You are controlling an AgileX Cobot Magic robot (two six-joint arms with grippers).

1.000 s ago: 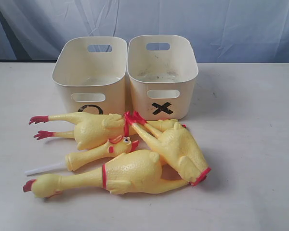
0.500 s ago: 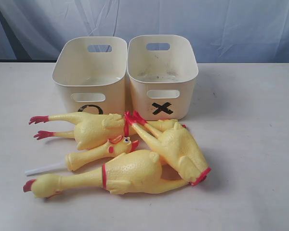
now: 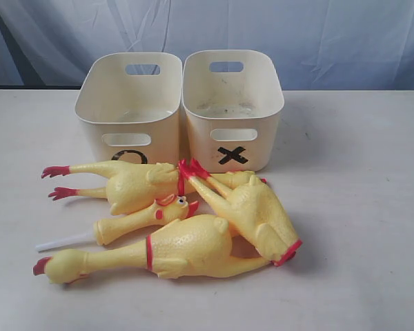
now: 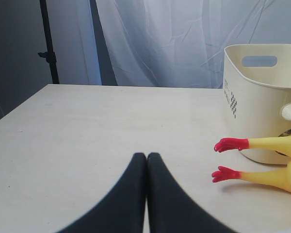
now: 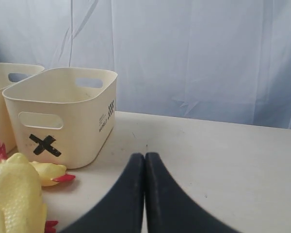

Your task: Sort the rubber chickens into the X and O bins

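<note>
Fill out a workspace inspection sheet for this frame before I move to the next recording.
Surface: pale table, carrying only the job's things.
Job's things: O bin and X bin side by side, both apparently empty; four rubber chickens piled in front, none binned.
Clutter: nothing seen.
Grippers: left gripper and right gripper, fingers shut, holding nothing.
Cables: nothing seen.
Surroundings: bluish drape behind; dark stand beyond the table.

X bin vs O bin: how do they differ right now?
The X bin stands on the right in the exterior view, the O bin on the left. The X bin's mark shows whole; the O bin's mark is half hidden behind a rubber chicken. Both are cream tubs with oval handle slots, and neither holds a chicken.
</note>
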